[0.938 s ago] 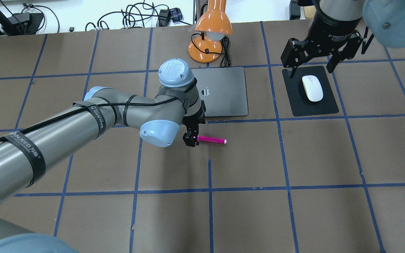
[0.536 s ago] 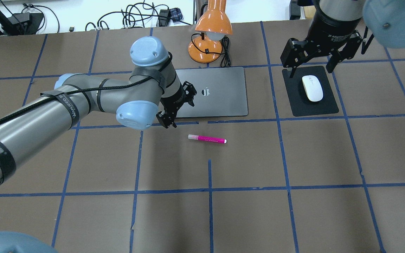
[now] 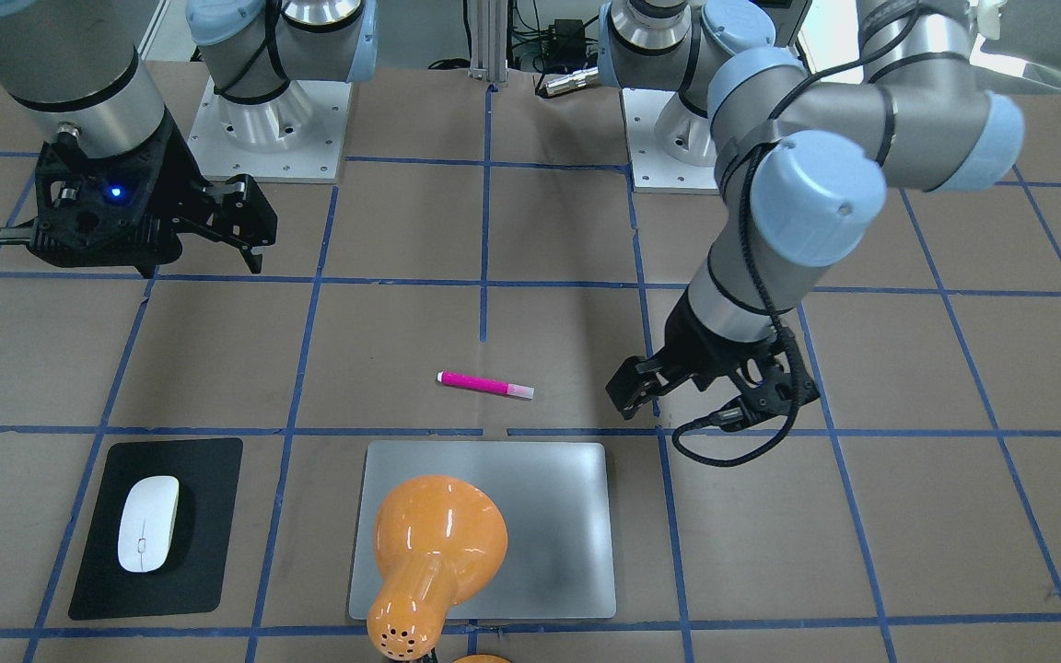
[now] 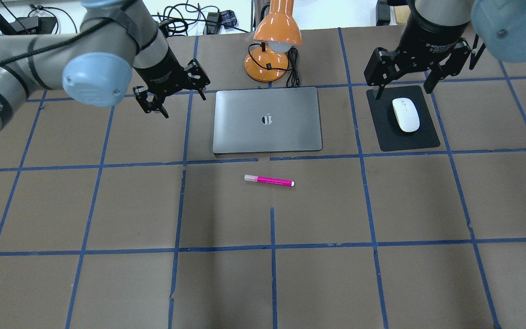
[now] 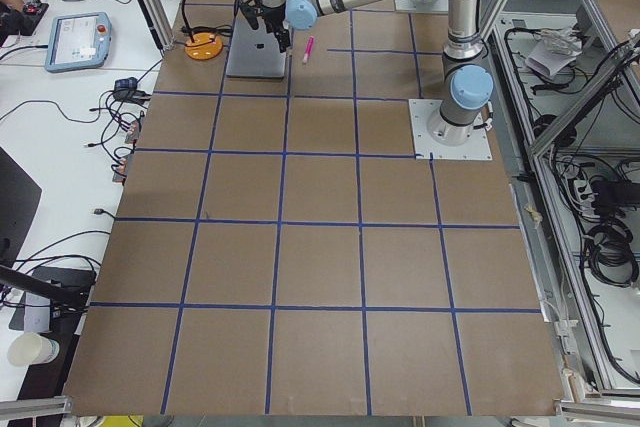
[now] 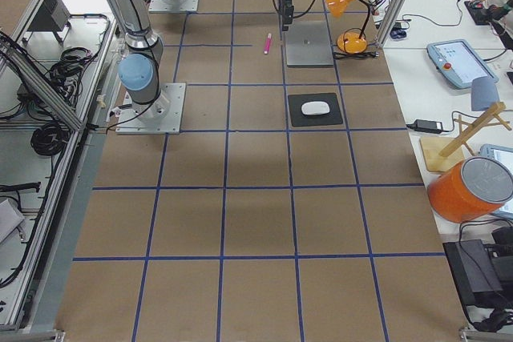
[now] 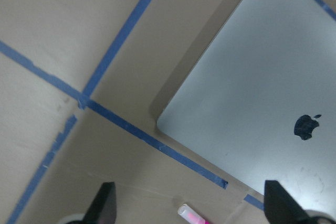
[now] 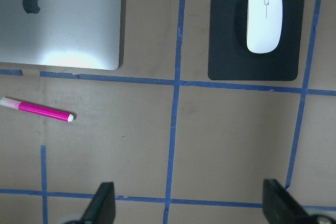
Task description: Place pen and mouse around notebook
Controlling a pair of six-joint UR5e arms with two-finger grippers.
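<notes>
Pink pen (image 4: pixel 269 181) first: where does it lie?

Flat on the brown table (image 4: pixel 336 205), at the centre of the overhead view. It is just below the notebook (image 4: pixel 267 132) and apart from it, pale end to the left. Nothing touches it.

And the mouse (image 4: pixel 405 114)?

On a black mat (image 4: pixel 384 137), right of the notebook in that view, with a bare strip of table between them.

How do the arms stand?

The left arm enters from the upper left, wrist turned down. The left gripper (image 4: pixel 185 106) hangs just off the notebook's upper left corner, fingers spread wide and empty. The right gripper (image 4: pixel 403 92) hangs in the upper right over the mat's top edge, higher in the frame than the mouse. Its fingers are likewise splayed, with nothing between them.

Anything hard to see?

From across the table, the orange lamp (image 3: pixel 438 534) covers the notebook's lower left part. The left wrist camera catches only the pen's pale tip at its bottom edge, and the notebook runs off its right side. The right arm's upper part is cut off by the overhead frame. In both side views the pen is a tiny pink sliver.
</notes>
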